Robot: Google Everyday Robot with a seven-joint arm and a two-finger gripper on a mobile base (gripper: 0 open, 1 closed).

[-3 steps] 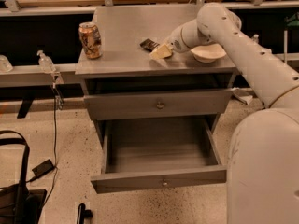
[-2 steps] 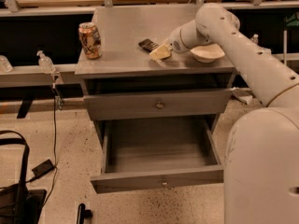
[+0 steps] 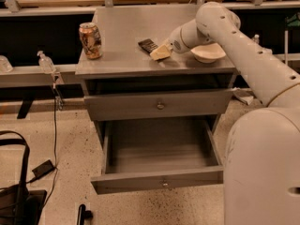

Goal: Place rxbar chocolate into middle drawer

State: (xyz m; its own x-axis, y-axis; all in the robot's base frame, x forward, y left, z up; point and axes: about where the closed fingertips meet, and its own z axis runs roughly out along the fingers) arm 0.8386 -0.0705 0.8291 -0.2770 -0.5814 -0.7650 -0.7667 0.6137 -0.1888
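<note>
The rxbar chocolate (image 3: 147,45) is a small dark flat bar lying on the grey cabinet top (image 3: 126,55), near its middle. My gripper (image 3: 160,52) has pale fingers and sits low over the top, just right of the bar and touching or nearly touching its right end. The middle drawer (image 3: 157,179) is pulled out below and its inside shows nothing in it. The drawer above it (image 3: 159,105) is closed.
An orange-patterned drink can (image 3: 90,40) stands at the left of the cabinet top. A white bowl (image 3: 208,53) sits at the right, behind my arm. A clear bottle (image 3: 45,62) stands on a low shelf at the left. A black bag (image 3: 16,191) and cables lie on the floor at the lower left.
The gripper and the bar stay in about the same place on the cabinet top. The view has not shifted.
</note>
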